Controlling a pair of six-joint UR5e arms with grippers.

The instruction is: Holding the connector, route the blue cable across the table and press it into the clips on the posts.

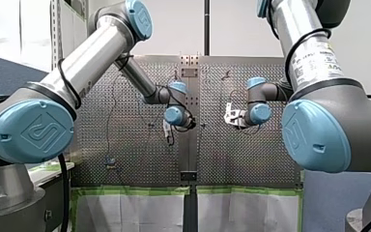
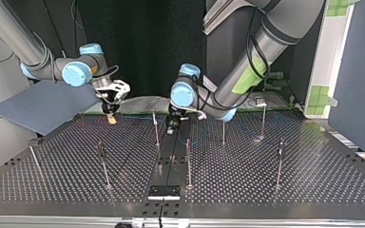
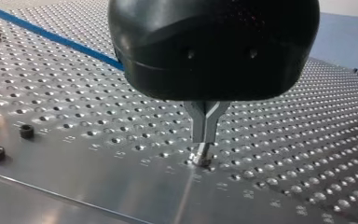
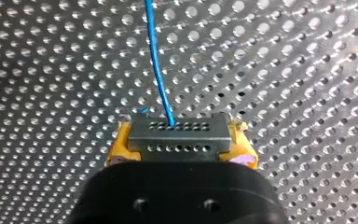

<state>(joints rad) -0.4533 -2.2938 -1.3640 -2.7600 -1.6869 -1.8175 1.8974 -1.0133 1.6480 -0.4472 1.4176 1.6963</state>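
In the top view, my right arm's claw (image 2: 110,118) with yellow pads hangs at the far left of the perforated metal counter (image 2: 313,180). It is closed on the grey metal connector (image 4: 177,137), a flat block with two rows of small holes, its long axis crosswise between the pads. The thin blue cable (image 4: 160,70) leaves the connector's upper row and runs straight ahead, away from the claw, over the counter. Right of it, near the middle strip, my left arm's black claw (image 3: 204,137) points down, metal fingers pressed together, tips above the counter. Slim metal posts (image 2: 223,133) stand well apart further right, with bare counter between them. In the front view, the white label (image 1: 316,60) on my right arm has print too small to read.
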